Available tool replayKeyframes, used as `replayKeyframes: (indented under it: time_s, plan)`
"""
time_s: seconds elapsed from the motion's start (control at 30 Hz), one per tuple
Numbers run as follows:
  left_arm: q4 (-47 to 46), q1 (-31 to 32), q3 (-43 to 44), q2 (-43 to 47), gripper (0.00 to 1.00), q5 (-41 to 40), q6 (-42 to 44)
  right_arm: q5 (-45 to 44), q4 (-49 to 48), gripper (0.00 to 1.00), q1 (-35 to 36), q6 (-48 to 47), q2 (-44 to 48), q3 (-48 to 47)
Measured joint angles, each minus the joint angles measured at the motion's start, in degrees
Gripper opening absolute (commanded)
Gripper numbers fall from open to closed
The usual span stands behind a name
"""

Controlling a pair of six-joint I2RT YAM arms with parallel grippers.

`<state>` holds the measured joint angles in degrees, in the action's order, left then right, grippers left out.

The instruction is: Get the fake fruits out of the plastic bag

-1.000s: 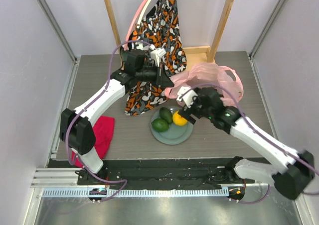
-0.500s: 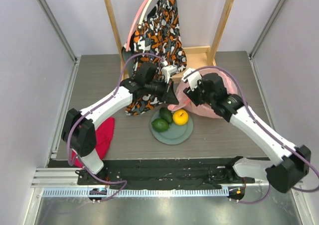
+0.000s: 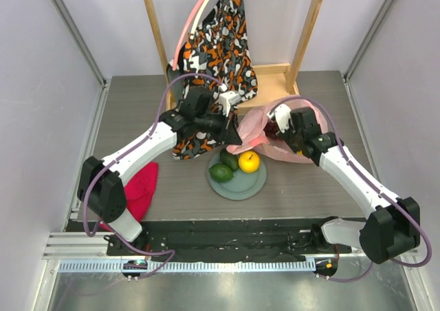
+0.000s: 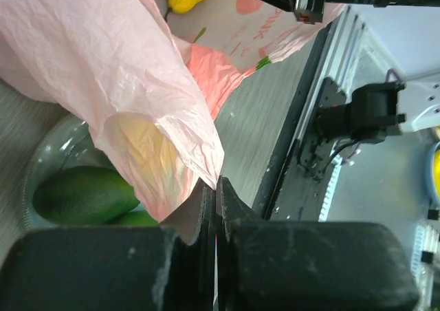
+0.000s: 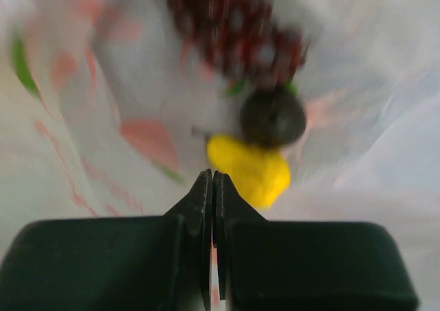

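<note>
— What surrounds the plate point(image 3: 240, 189)?

— Pale lilac walls point(image 3: 41, 84) close in on three sides. The plate sits on a grey wood-grain table point(image 3: 130, 111), toward its near edge. Behind the plate, at the back of the table, stands a light wooden frame point(image 3: 309, 29). An orange-black-white patterned garment point(image 3: 221, 36) hangs from it down to the tabletop. On the near side of the plate, a black base strip point(image 3: 227, 237) and a metal rail point(image 3: 206, 265) run along the table's edge.

— And the plastic bag?

— The plastic bag point(image 3: 256, 122), thin, pink and crinkled, lies just behind the plate and off to its right. Its mouth is lifted above the plate's far edge. A red cloth point(image 3: 142, 186) lies flat well to the left of the plate.

— Which fruits are out?

— Two green oval fruits point(image 3: 221, 173) and an orange-yellow fruit point(image 3: 249, 162) rest on the plate, touching one another. Inside the bag, the right wrist view shows a dark grape bunch point(image 5: 237, 29) and a yellow fruit point(image 5: 251, 170), both blurred.

— The grippers?

— The left gripper point(image 4: 214, 187), just behind the plate, is clenched on the bag's edge and holds a fold of the film up. The right gripper point(image 5: 212, 187) is inside the bag, behind the plate's right side. Its fingers are pressed together with nothing between them, and the yellow fruit lies just past their tips.
</note>
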<state>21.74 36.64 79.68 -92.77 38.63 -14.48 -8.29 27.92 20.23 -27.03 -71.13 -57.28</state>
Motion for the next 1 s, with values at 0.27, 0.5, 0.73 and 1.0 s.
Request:
replayKeyframes:
  time_s: [0.27, 0.5, 0.73, 1.0]
  plan:
    - [4.90, 1.05, -0.72, 0.07, 0.00, -3.91, 4.96, -5.81, 13.55, 0.01, -3.54, -4.07, 2.67, 9.77]
    - [5.62, 3.80, -7.37, 0.39, 0.00, -7.65, 5.57, -9.31, 19.89, 0.01, -5.05, -6.32, 2.73, 10.05]
    - [6.23, 8.94, -8.79, 0.46, 0.00, -18.01, 8.15, -14.62, 17.84, 0.04, -11.67, -8.79, -0.17, 9.90]
    - [6.05, 11.41, -8.26, 0.24, 0.00, -22.14, 9.77, -6.43, 18.21, 0.34, -19.17, -4.90, -8.59, -1.60]
